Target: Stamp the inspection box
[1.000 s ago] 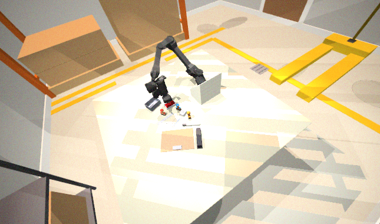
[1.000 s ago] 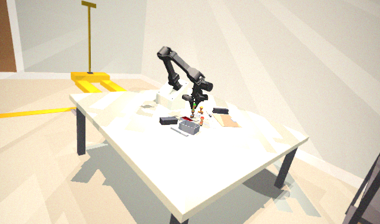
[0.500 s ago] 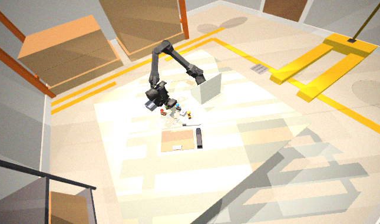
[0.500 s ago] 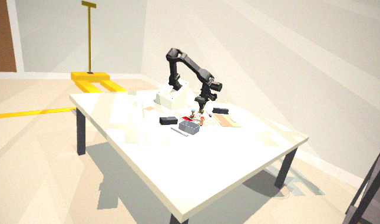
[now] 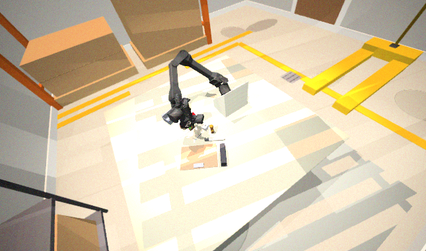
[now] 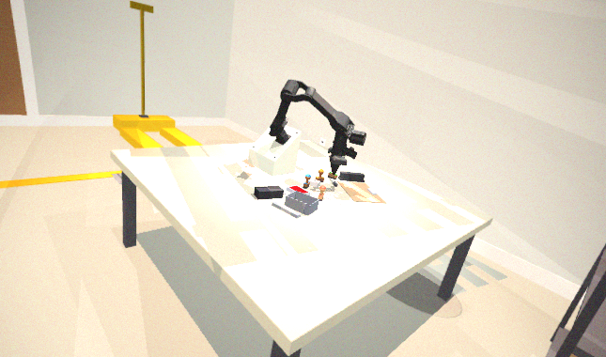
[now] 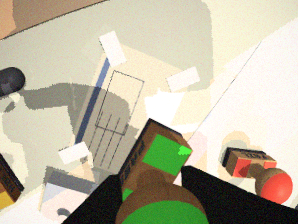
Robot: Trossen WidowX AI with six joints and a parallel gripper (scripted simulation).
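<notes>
My gripper (image 5: 190,125) (image 6: 334,173) (image 7: 151,180) is shut on the green-marked wooden stamp (image 7: 165,154), low over the bench beside the card's lower right. The stamp's printing face is hidden. The card (image 7: 131,66) has a blue stripe, ruled lines and an outlined inspection box (image 7: 129,76); a shadow covers part of the box, and no print shows in it. White tape pieces lie at its corners. The red ink pad (image 6: 298,189) lies in front of the arm's base. A red-knobbed stamp (image 7: 274,186) (image 6: 322,192) lies right of the gripper in the wrist view.
A yellow stamp (image 5: 211,129) (image 6: 320,175) and a blue one (image 6: 307,180) stand near the gripper. A grey tray (image 6: 302,203), black boxes (image 6: 269,193) (image 6: 351,177) and a tan board (image 5: 198,155) (image 6: 361,193) lie around. The arm's white stand (image 6: 277,157) is behind.
</notes>
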